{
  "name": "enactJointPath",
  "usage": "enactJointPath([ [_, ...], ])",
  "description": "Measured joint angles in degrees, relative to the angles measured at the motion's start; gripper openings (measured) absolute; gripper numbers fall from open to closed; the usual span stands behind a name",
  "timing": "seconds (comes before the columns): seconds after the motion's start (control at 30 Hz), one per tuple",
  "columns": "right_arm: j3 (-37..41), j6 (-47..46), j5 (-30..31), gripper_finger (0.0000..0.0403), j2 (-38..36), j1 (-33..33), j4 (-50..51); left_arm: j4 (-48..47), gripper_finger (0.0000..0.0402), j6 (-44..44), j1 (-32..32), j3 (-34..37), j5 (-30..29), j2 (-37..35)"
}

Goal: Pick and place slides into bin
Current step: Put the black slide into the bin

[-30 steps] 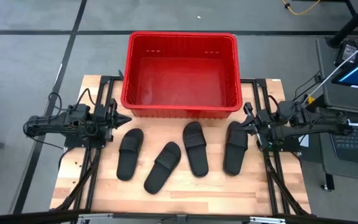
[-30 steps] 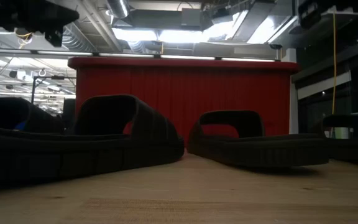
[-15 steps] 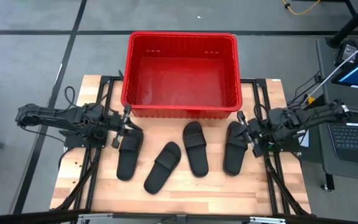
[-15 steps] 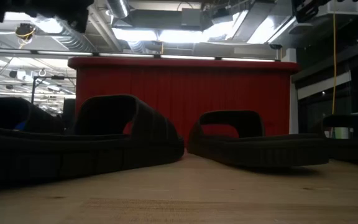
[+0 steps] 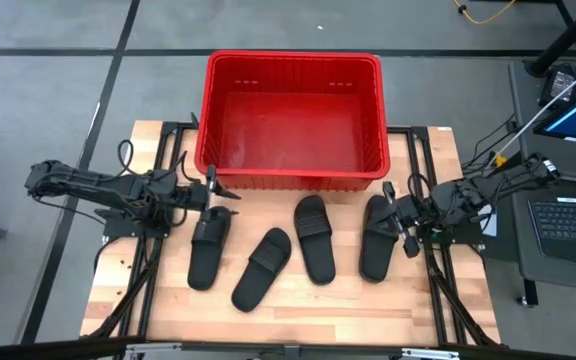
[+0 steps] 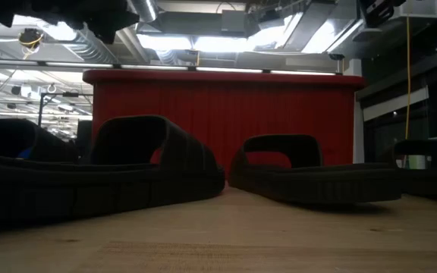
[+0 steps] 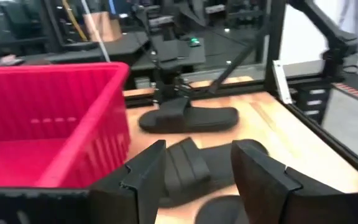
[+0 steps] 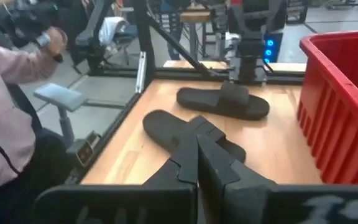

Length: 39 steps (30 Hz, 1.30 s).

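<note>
2 grippers are both raised above the table, 1 at each end of the row of sandals. The left gripper [image 5: 213, 197] has its fingers [image 7: 263, 180] spread apart with nothing between them, hanging over the top end of the far-left sandal [image 5: 208, 247], just in front of the bin's near wall. From its wrist camera you look through the gap at another sandal [image 7: 188, 163] lying on the wood.

The right gripper [image 5: 398, 208] is a different story: its fingers [image 8: 180, 174] are pressed together, holding nothing, above the far-right sandal [image 5: 379, 236] near its top end.

All 4 sandals sit on the wooden table [image 5: 308, 300] in a loose row in front of the bin. The second sandal [image 5: 262, 267] is tilted and sits lowest, the third sandal [image 5: 314, 238] is nearly straight. None are in the bin.

The red bin [image 5: 293, 63] sits at the far edge of the table, centered between the 2 arms, with nothing inside.

From table height, 2 sandals fill the foreground with the bin's red wall [image 6: 279, 114] behind them.

A person in a pink sleeve [image 8: 5, 118] shows off to the side beyond the table in the right wrist camera.
</note>
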State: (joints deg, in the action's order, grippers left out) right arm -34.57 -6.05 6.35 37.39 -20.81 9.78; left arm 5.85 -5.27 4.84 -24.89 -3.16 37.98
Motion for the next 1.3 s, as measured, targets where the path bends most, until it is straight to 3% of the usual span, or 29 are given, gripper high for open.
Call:
enactJointPath([
  [0.13, -5.1, 0.1, 4.2, 0.0003, 2.3, -1.8, 4.4, -5.2, 0.0174, 0.0, 2.3, -4.6, -5.7, 2.4],
  [0.43, -18.3, -9.7, 10.7, 0.0002, 14.2, -5.9, 26.5, -15.7, 0.0147, 0.0, 8.3, -12.1, -10.7, 7.6],
  [0.83, -32.8, -35.3, 11.6, 0.0002, 31.7, -16.1, 51.2, -16.4, 0.0140, 5.6, 17.1, -15.3, -18.0, 11.6],
  [1.17, -35.2, -58.6, 10.9, 0.0003, 42.0, -19.6, 67.7, -16.4, 0.0140, 4.5, 22.7, -15.5, -18.9, 13.3],
  [1.3, -34.8, -61.2, 10.3, 0.0007, 44.8, -19.6, 71.0, -16.4, 0.0140, 4.5, 23.5, -15.5, -18.9, 13.3],
])
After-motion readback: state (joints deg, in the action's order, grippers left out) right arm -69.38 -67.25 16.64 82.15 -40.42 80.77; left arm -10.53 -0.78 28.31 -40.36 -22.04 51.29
